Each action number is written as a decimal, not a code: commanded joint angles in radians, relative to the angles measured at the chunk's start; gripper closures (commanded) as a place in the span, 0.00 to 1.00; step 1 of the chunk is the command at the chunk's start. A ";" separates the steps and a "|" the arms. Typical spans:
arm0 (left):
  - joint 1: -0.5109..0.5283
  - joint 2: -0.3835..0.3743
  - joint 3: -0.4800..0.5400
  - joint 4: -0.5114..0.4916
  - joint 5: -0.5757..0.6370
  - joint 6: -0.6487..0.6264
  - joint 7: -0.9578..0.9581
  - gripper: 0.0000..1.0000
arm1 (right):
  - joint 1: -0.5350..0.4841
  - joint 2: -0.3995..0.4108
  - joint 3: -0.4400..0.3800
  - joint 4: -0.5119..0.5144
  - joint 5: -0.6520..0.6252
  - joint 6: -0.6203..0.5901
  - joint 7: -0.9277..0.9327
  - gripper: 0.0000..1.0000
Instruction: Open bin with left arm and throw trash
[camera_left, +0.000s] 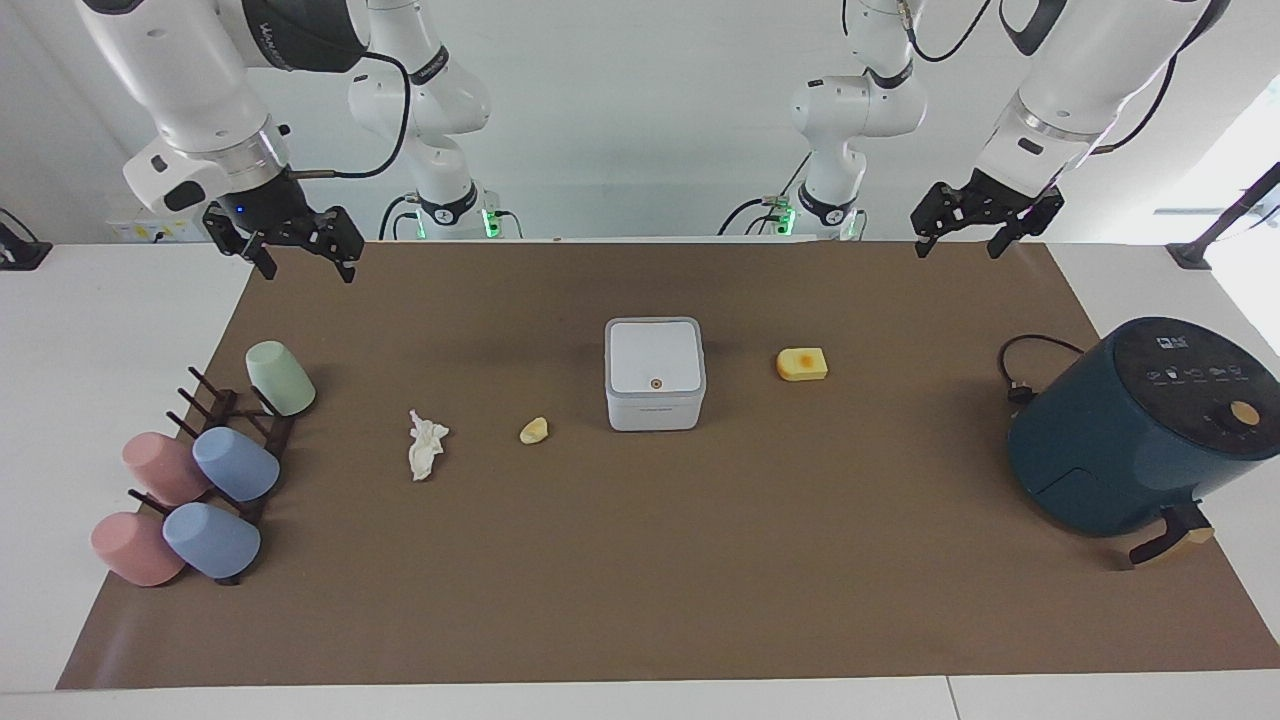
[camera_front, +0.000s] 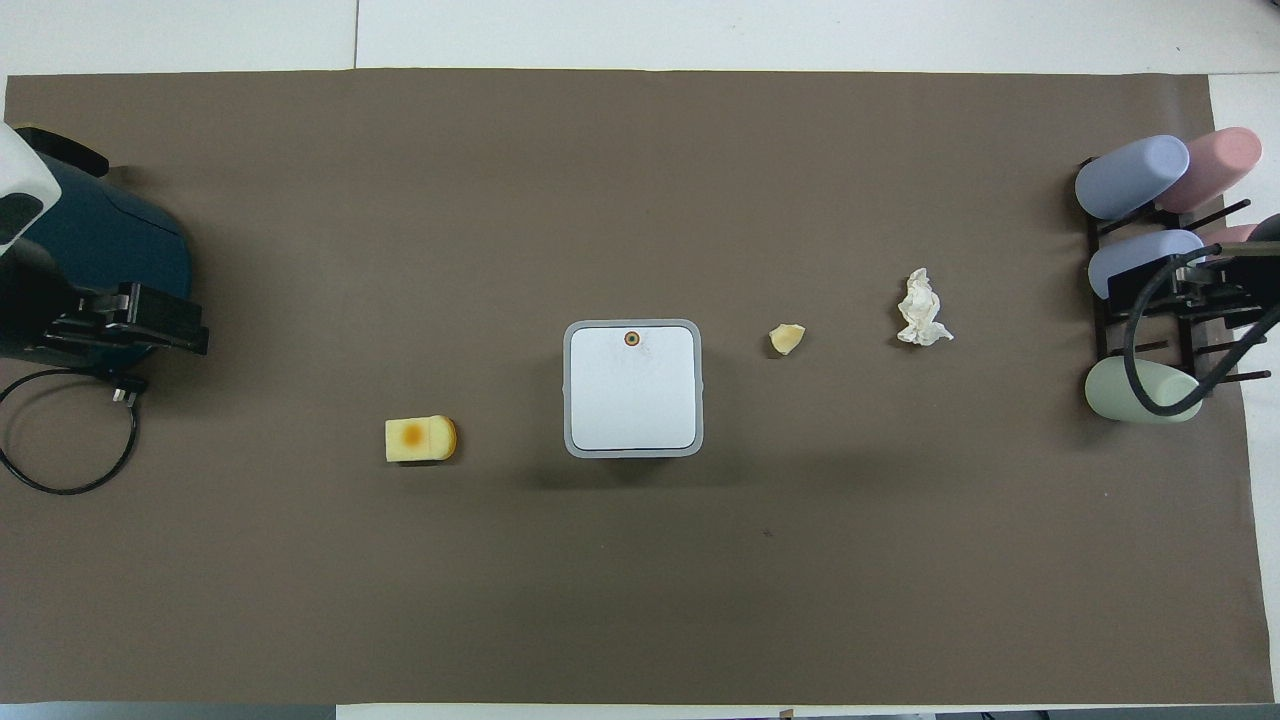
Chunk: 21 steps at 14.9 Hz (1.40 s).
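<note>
The bin (camera_left: 654, 373) stands mid-mat with its lid shut; it also shows in the overhead view (camera_front: 632, 388). The yellow sponge block (camera_left: 802, 364) (camera_front: 420, 439) lies beside it toward the left arm's end. The pale yellow scrap (camera_left: 534, 430) (camera_front: 786, 339) and the tissue wad (camera_left: 427, 444) (camera_front: 923, 309) lie toward the right arm's end. My left gripper (camera_left: 958, 248) (camera_front: 135, 325) hangs open and empty, raised at the left arm's end. My right gripper (camera_left: 309, 270) (camera_front: 1200, 285) hangs open and empty, raised at the right arm's end.
A dark teal round appliance (camera_left: 1130, 430) (camera_front: 90, 250) with a black cable (camera_left: 1020, 360) stands at the left arm's end. A dark rack (camera_left: 235, 430) with several pastel cups (camera_left: 235, 463) stands at the right arm's end. A brown mat (camera_left: 640, 580) covers the table.
</note>
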 joint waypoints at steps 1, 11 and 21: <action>-0.005 -0.019 0.001 -0.028 0.022 0.016 0.003 0.00 | -0.007 -0.026 0.002 -0.032 0.016 0.009 -0.009 0.00; -0.005 -0.020 0.000 -0.034 0.013 0.036 -0.016 0.00 | -0.016 -0.035 0.000 -0.058 0.016 0.022 -0.008 0.00; -0.265 0.179 -0.003 0.036 -0.014 0.168 -0.256 1.00 | -0.006 -0.045 0.002 -0.081 0.018 0.062 0.009 0.00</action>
